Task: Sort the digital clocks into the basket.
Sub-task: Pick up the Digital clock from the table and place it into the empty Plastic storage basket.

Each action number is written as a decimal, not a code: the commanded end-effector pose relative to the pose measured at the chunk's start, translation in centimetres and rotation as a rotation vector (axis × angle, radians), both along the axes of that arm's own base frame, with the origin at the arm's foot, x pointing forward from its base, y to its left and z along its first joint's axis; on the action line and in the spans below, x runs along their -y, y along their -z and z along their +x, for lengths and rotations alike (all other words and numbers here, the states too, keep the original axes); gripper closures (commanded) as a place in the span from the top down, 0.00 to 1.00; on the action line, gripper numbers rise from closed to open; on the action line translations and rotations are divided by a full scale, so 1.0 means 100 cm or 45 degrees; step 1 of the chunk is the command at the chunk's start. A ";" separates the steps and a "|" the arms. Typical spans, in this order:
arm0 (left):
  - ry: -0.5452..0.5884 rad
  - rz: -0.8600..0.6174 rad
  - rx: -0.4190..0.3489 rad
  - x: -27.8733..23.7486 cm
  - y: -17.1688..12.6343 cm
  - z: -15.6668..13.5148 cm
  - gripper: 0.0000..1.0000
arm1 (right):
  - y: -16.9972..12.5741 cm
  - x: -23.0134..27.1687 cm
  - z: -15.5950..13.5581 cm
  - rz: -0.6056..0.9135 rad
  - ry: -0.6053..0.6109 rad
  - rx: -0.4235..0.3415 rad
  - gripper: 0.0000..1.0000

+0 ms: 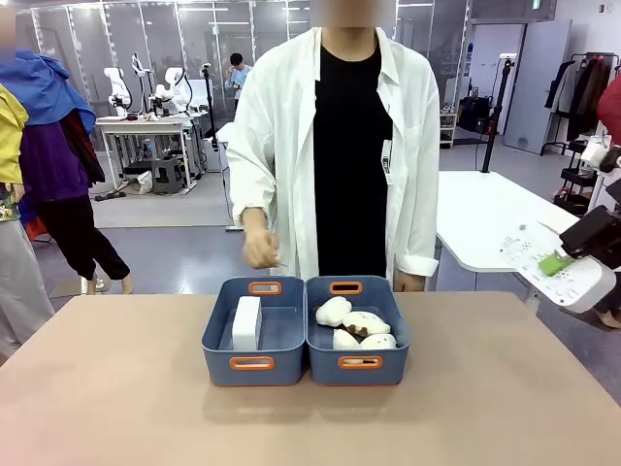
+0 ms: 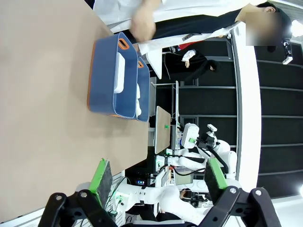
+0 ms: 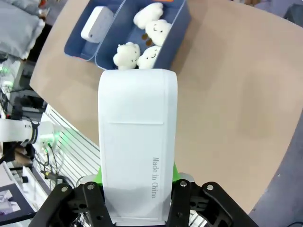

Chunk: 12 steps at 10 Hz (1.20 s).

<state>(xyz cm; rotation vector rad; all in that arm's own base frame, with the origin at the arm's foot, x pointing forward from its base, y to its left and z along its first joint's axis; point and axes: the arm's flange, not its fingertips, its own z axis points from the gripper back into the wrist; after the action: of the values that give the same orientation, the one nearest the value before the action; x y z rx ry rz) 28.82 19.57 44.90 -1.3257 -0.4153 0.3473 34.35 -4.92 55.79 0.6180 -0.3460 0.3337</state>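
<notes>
The tan bench (image 1: 116,388) carries two blue bins set side by side and touching, near its far edge at the middle. A person in a white coat (image 1: 281,146) stands just behind that edge, one hand (image 1: 260,250) hanging above the far rim of the left bin. That left bin is the basket (image 1: 221,342), with orange-rimmed handle slots at both ends; one digital clock (image 1: 246,322) lies in it, a plain white block with rounded corners, resting about midway between the side walls. The other bin (image 1: 398,340) holds several cream plush toys (image 1: 354,325) with brown bits, heaped together. Off the bench's right edge, the right gripper (image 1: 561,260) hangs in the air with its jaws pinching the second digital clock (image 3: 137,142), a smooth white slab with "Made in China" printed small along one side. The left gripper (image 2: 158,177) has its jaws spread wide, green pads (image 2: 102,176) apart with nothing between them, well away from the bins.
</notes>
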 end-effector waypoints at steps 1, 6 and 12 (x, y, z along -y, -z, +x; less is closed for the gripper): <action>0.010 -0.008 0.001 -0.001 -0.003 -0.004 1.00 | -0.011 -0.040 0.024 -0.078 -0.126 0.012 0.51; 0.010 -0.008 0.001 -0.001 -0.003 -0.004 1.00 | -0.026 -0.269 0.096 -0.494 -0.395 0.075 0.51; 0.010 -0.008 0.001 -0.001 -0.003 -0.004 1.00 | 0.047 -0.452 0.153 -0.695 0.025 -0.085 0.51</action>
<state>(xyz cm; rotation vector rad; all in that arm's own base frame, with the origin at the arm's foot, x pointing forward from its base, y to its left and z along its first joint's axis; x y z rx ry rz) 28.80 19.59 44.91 -1.3257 -0.4159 0.3479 48.87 37.94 50.20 0.1053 -0.1958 0.4547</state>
